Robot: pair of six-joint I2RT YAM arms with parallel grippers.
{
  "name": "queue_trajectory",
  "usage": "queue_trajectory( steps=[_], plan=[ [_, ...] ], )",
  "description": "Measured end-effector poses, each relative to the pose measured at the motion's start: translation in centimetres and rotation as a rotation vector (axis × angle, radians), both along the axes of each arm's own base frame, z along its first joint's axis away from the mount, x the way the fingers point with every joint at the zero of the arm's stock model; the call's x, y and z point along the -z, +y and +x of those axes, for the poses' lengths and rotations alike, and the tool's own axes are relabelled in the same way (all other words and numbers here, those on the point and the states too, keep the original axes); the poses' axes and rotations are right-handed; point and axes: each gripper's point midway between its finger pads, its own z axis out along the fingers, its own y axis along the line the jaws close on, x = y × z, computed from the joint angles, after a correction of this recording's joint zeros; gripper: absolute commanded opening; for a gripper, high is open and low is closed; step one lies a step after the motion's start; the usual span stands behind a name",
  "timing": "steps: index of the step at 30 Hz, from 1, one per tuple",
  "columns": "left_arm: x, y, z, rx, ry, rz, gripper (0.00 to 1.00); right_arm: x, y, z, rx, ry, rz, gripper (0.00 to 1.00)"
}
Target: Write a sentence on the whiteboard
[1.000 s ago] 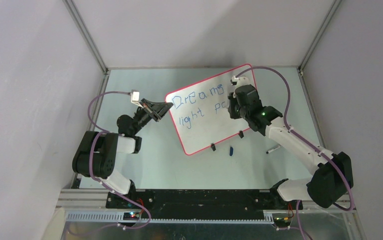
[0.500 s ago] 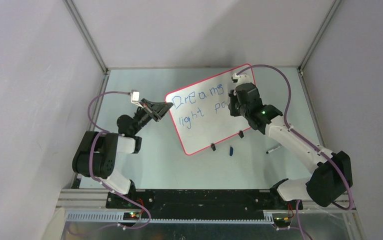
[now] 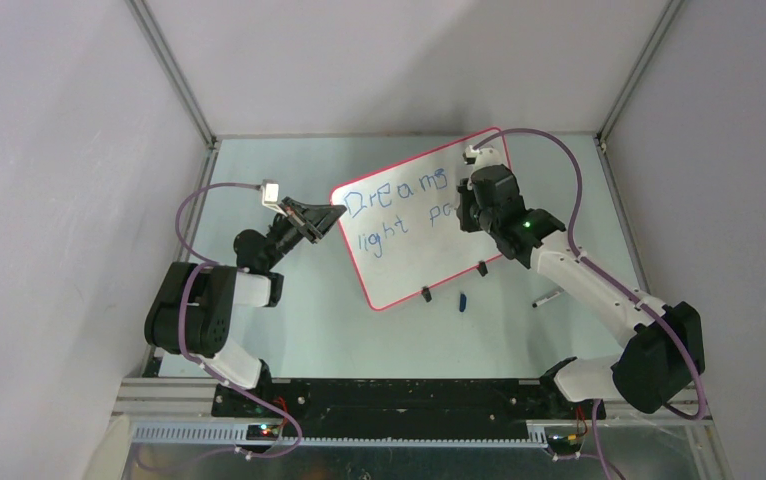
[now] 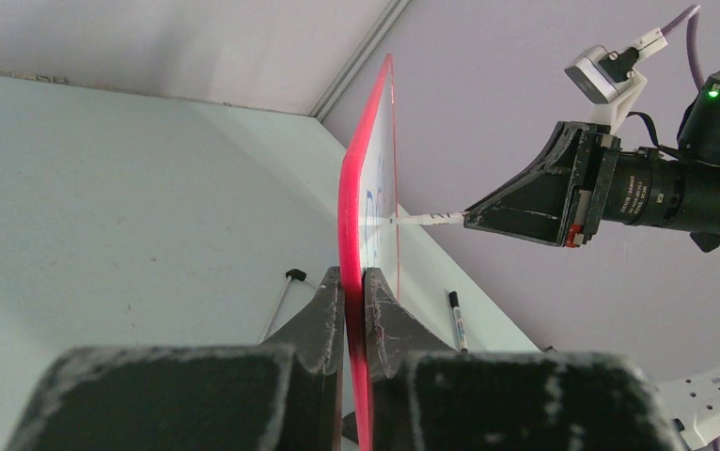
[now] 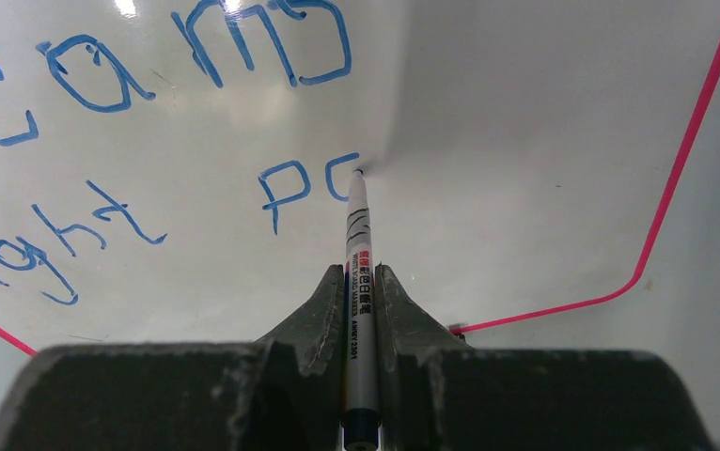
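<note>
The large glossy white rectangular whiteboard with a thin red-pink rim stands on its lower edge near the middle of the pale green tabletop, resting on two small black clip feet. The blue handwritten sentence runs in two lines: "Dreams" above, and "light" followed by a "P" and one partial curved stroke below.

The left gripper is clamped on the board's left rim, one jaw on each face, with the board seen edge-on and upright between them. The right gripper is closed tight on a slim white marker with black and red print, whose tip touches the board right at that partial stroke.

On the table in front of the board lie one small blue cap, near the feet, and farther right one second slim black-and-white pen, making two pens in all.
</note>
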Motion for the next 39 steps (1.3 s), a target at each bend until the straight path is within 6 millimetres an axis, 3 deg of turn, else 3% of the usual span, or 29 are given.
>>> queue_trajectory(
  steps=[39],
  plan=[
    [-0.06, -0.02, -0.15, 0.001, -0.003, 0.001, 0.00, 0.18, -0.54, -0.26, 0.013, 0.012, 0.000, 0.00]
  ],
)
